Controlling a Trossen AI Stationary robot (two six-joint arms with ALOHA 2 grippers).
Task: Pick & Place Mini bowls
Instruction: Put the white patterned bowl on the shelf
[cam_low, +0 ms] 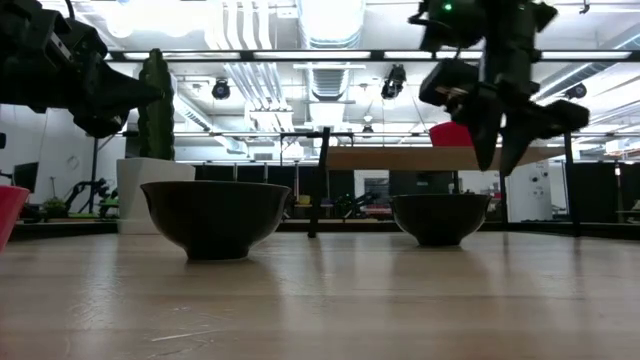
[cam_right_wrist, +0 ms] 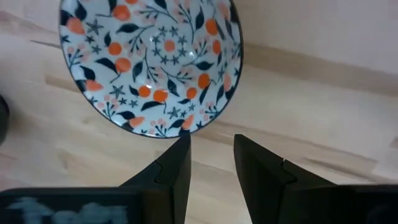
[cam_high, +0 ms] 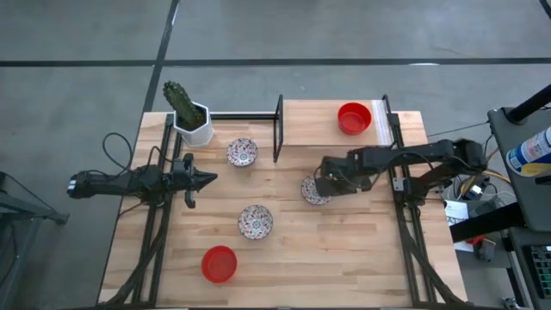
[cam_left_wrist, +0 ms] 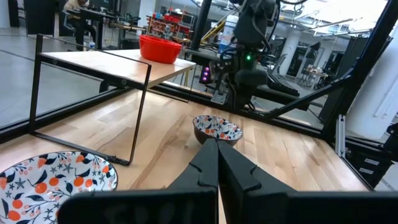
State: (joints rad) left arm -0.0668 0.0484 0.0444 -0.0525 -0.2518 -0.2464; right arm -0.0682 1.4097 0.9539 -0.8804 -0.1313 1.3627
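Note:
Three floral mini bowls rest on their bases on the table: one near the cactus (cam_high: 242, 152), one nearer the front (cam_high: 256, 221), and one under my right gripper (cam_high: 312, 193) (cam_right_wrist: 152, 62). A red bowl (cam_high: 219, 263) sits near the front edge. Another red bowl (cam_high: 354, 118) (cam_left_wrist: 160, 48) stands on the raised shelf. My right gripper (cam_high: 325, 184) (cam_right_wrist: 211, 149) is open and hovers above that floral bowl's rim; the low view shows the right gripper (cam_low: 492, 140) well above the bowl (cam_low: 440, 215). My left gripper (cam_high: 205, 179) (cam_left_wrist: 217, 152) is shut and waits at the table's left, above the table.
A white pot with a green cactus (cam_high: 189, 116) stands at the far left corner. The wooden shelf (cam_high: 318, 116) on a black wire frame (cam_high: 278, 129) stands at the right part of the far edge. Bare wood lies at the table's near right (cam_high: 344, 258).

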